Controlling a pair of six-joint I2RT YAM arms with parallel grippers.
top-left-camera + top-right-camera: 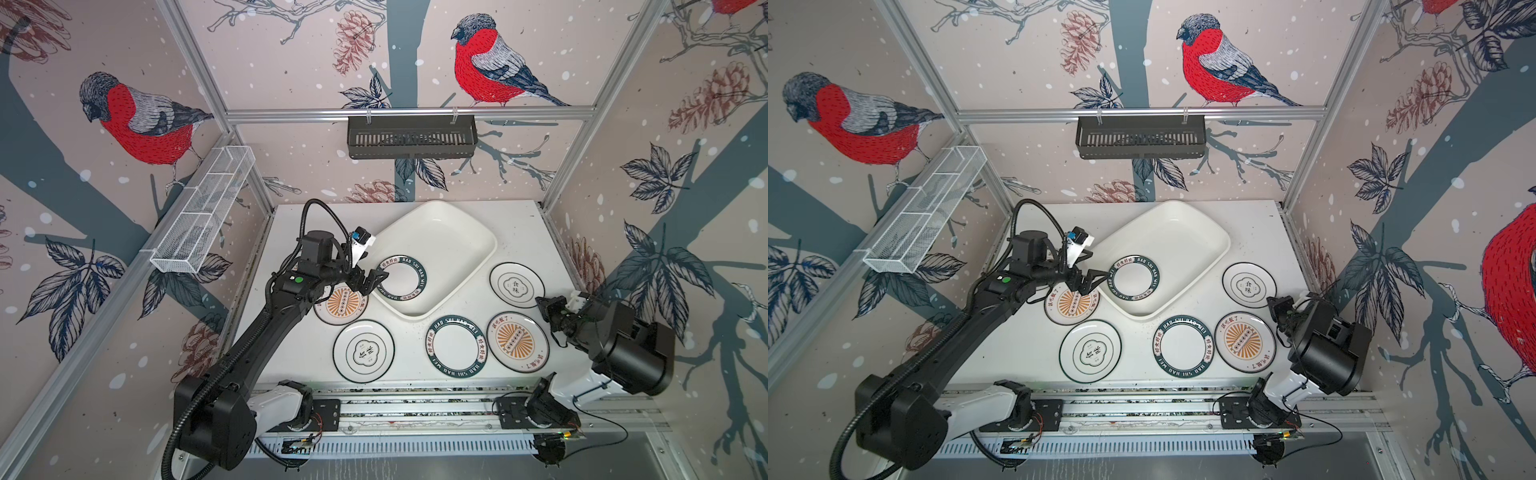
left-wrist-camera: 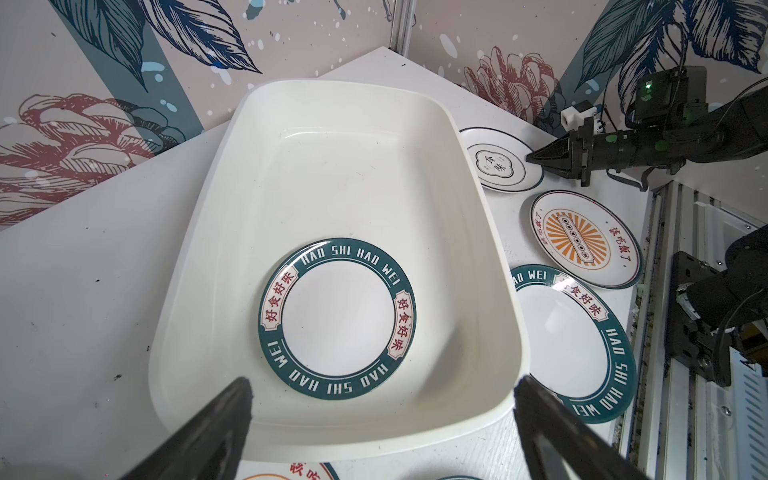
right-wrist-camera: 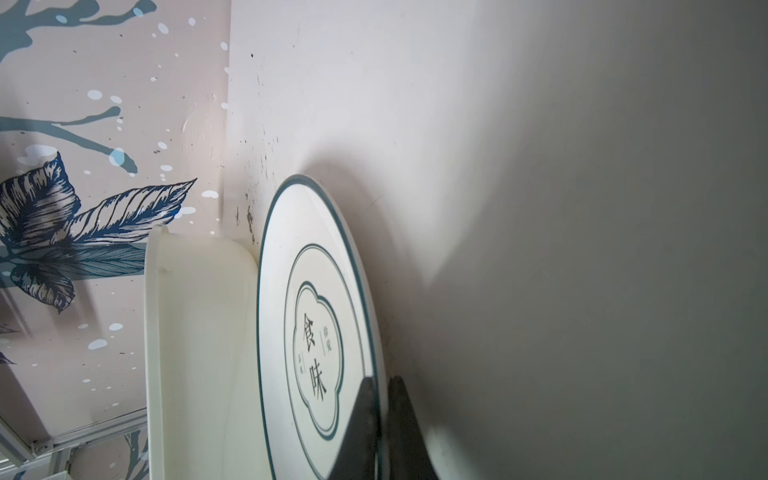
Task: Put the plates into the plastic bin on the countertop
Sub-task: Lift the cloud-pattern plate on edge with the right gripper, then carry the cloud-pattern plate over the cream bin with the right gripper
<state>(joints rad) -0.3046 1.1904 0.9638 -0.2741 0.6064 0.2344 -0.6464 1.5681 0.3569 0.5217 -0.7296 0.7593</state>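
The plastic bin [image 1: 449,237] lies slantwise at the back of the countertop [image 1: 523,232]. Inside it rests one green-lettered plate [image 1: 402,277] [image 2: 338,318]. My left gripper [image 1: 376,279] [image 2: 382,382] hangs open over the bin's near-left rim, holding nothing. My right gripper [image 1: 540,301] [image 3: 382,379] is shut on the rim of the emblem plate [image 1: 516,285] [image 3: 316,291] right of the bin, one finger above the rim and one beneath. On the countertop lie a sunburst plate [image 1: 338,307], an emblem plate [image 1: 363,351], a green-lettered plate [image 1: 456,345] and another sunburst plate [image 1: 517,341].
A black slotted basket [image 1: 411,137] hangs on the back wall. A white wire rack [image 1: 203,208] is fixed to the left wall. The arms' bases sit on metal rails [image 1: 415,401] along the front edge. Patterned walls close in three sides.
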